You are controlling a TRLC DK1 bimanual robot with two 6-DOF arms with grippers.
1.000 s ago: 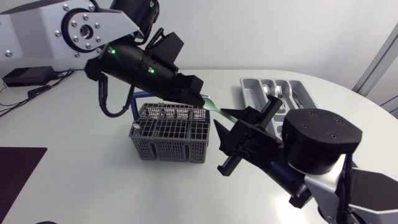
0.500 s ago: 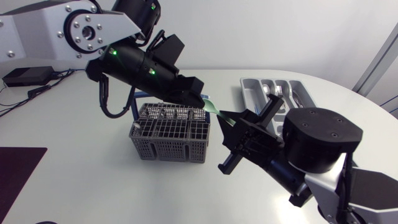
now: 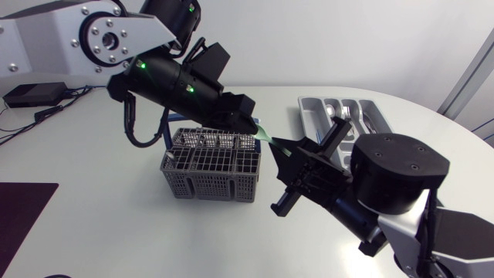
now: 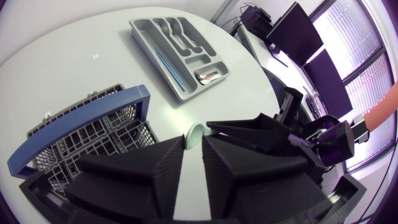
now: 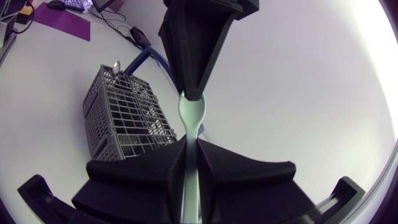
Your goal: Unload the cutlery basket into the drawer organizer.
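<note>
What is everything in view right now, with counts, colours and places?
cutlery basket: one, grey with a blue handle, mid-table
silver spoon: one, standing upright in a corner of the basket
drawer organizer: one, grey, on the table to the right of the basket
metal cutlery: several pieces, silver, lying in the organizer's compartments
pale green spoon: one, in the air beside the basket, gripped by the handle
mat: one, dark purple, at the table's left edge
table: one, white
left claw: one, black, above the basket, slightly open at the green spoon's bowl
right claw: one, black, facing the left claw, shut on the spoon's other end
</note>
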